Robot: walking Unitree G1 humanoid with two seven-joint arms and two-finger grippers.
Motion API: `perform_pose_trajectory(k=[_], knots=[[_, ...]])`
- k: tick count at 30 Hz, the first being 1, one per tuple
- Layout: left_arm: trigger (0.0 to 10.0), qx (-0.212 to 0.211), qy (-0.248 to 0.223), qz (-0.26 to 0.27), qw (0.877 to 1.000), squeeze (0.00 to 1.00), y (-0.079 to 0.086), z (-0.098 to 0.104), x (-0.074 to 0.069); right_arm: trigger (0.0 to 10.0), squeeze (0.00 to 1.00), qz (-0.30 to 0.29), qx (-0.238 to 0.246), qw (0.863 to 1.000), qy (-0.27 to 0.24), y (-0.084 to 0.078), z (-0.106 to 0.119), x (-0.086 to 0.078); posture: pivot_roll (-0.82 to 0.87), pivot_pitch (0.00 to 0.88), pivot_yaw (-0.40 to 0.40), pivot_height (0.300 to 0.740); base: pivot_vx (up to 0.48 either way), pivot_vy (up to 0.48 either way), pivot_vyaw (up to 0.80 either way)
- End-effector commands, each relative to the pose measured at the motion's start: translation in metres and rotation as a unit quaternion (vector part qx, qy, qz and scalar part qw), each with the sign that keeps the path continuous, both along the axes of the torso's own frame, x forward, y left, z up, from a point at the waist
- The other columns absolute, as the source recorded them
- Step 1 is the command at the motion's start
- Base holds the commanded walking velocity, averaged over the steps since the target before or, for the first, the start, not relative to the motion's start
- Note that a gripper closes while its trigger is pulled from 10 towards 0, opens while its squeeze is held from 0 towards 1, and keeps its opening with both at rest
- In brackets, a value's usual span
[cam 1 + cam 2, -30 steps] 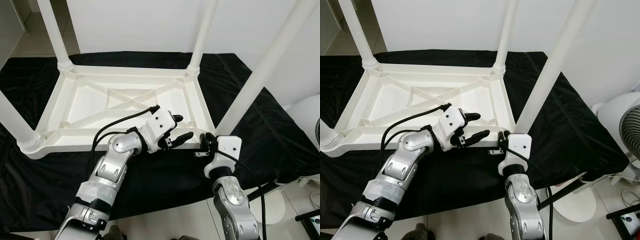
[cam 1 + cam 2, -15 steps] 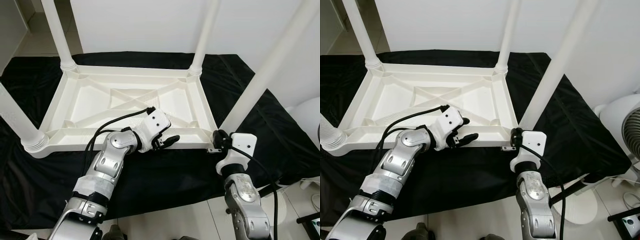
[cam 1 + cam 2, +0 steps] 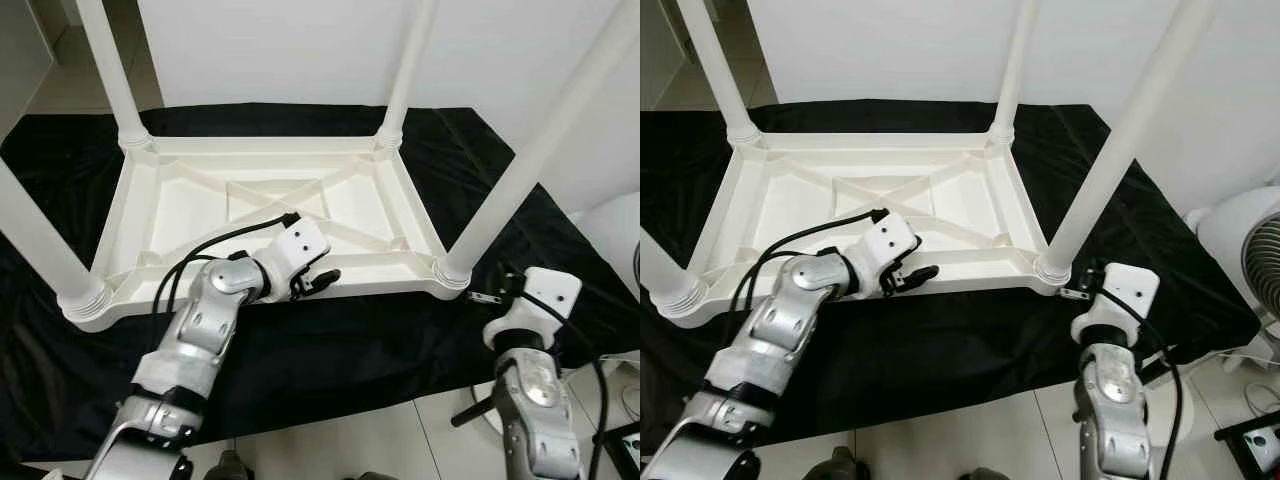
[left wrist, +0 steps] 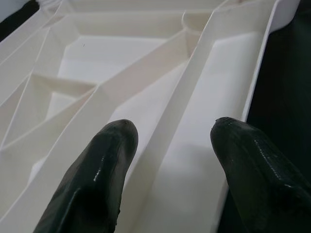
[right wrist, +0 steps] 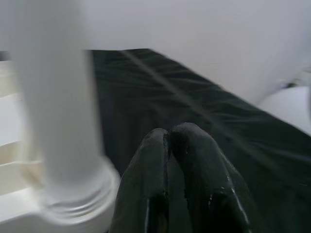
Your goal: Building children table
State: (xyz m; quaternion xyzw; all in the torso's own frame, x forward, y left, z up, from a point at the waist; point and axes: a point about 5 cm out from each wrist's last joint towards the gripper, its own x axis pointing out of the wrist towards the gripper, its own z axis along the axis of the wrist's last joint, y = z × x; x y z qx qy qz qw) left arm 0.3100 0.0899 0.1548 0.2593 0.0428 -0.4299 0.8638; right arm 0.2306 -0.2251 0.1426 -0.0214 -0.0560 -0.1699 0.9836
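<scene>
Table, white plastic, lies upside down on a black cloth, underside ribs up, four legs pointing up.

Left gripper: at the table's near long rim, roughly 6 o'clock of the tabletop centre. Fingers spread apart, holding nothing. In the left wrist view one finger sits over an inner rib, the other over the outer rim edge with the cloth beyond; whether either finger touches the plastic, cannot tell. A black cable loops from the wrist back over the ribs.

Right gripper: fingers pressed together, nothing seen between them. It sits off the table's near right corner, at about 4 o'clock from the tabletop centre, just beside the base of the near right leg but apart from it. The right wrist view is blurred; leg collar and cloth show beyond the fingertips. A small metal piece on the gripper shows between the corner and the wrist housing; what it is, cannot tell.

Outward: far legs at 11 and 1 o'clock, near left leg at 8 o'clock. A white wall stands behind. A white fan stands at 3 o'clock, off the cloth.
</scene>
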Motion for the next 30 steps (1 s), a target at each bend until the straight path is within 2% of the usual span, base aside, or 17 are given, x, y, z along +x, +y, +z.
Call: perform_pose_trajectory(k=[1, 7, 10, 16, 19, 20, 22, 25, 27, 28, 30], knots=[[10.0, -0.006, -0.007, 0.017, 1.000, 0.00, -0.001, -0.001, -0.004, 10.0, 0.00, -0.001, 0.007, 1.000, 0.006, -0.001, -0.005, 0.000, 0.03, 0.025, -0.044, 0.740, 0.000, 0.000, 0.00], [10.0, -0.025, 0.019, -0.034, 0.999, 0.00, -0.005, -0.002, -0.017, 10.0, 0.00, 0.003, 0.008, 1.000, 0.007, 0.001, -0.006, 0.001, 0.03, 0.024, -0.046, 0.740, 0.000, 0.000, 0.00], [10.0, -0.034, 0.048, -0.066, 0.996, 0.00, -0.006, -0.003, -0.027, 10.0, 0.00, 0.012, 0.010, 1.000, 0.004, 0.004, -0.005, 0.003, 0.03, 0.023, -0.045, 0.740, 0.000, 0.000, 0.00], [10.0, -0.031, 0.056, -0.075, 0.995, 0.00, -0.006, -0.005, -0.030, 10.0, 0.00, 0.015, 0.010, 1.000, 0.004, 0.005, -0.005, 0.002, 0.03, 0.023, -0.045, 0.740, 0.000, 0.000, 0.00], [10.0, 0.017, 0.061, -0.046, 0.997, 0.00, 0.005, -0.018, -0.027, 10.0, 0.00, 0.019, 0.012, 1.000, 0.006, 0.007, -0.006, 0.001, 0.03, 0.023, -0.044, 0.740, 0.000, 0.000, 0.00], [10.0, 0.021, 0.063, -0.029, 0.997, 0.00, 0.007, -0.021, -0.024, 10.0, 0.00, 0.019, 0.012, 1.000, 0.006, 0.008, -0.006, 0.002, 0.03, 0.023, -0.045, 0.740, 0.000, 0.000, 0.00], [10.0, 0.013, 0.060, 0.002, 0.998, 0.00, 0.009, -0.021, -0.017, 10.0, 0.00, 0.020, 0.013, 1.000, 0.005, 0.008, -0.006, 0.003, 0.03, 0.022, -0.044, 0.740, 0.000, 0.000, 0.00], [10.0, 0.010, 0.059, 0.009, 0.998, 0.00, 0.009, -0.020, -0.016, 10.0, 0.00, 0.020, 0.013, 1.000, 0.005, 0.008, -0.006, 0.003, 0.03, 0.022, -0.044, 0.740, 0.000, 0.000, 0.00], [10.0, 0.011, 0.053, 0.067, 0.996, 0.00, 0.014, -0.019, -0.004, 10.0, 0.00, 0.022, 0.012, 1.000, 0.004, 0.009, -0.005, 0.004, 0.03, 0.021, -0.044, 0.740, 0.000, 0.000, 0.00], [10.0, 0.011, 0.053, 0.067, 0.996, 0.00, 0.014, -0.019, -0.004, 10.0, 0.00, 0.022, 0.012, 1.000, 0.004, 0.009, -0.005, 0.004, 0.03, 0.021, -0.044, 0.740, 0.000, 0.000, 0.00], [10.0, 0.016, 0.061, 0.104, 0.993, 0.00, 0.019, -0.020, 0.003, 10.0, 0.00, 0.023, 0.011, 1.000, 0.004, 0.010, -0.005, 0.004, 0.03, 0.020, -0.045, 0.740, 0.000, 0.000, 0.00]])
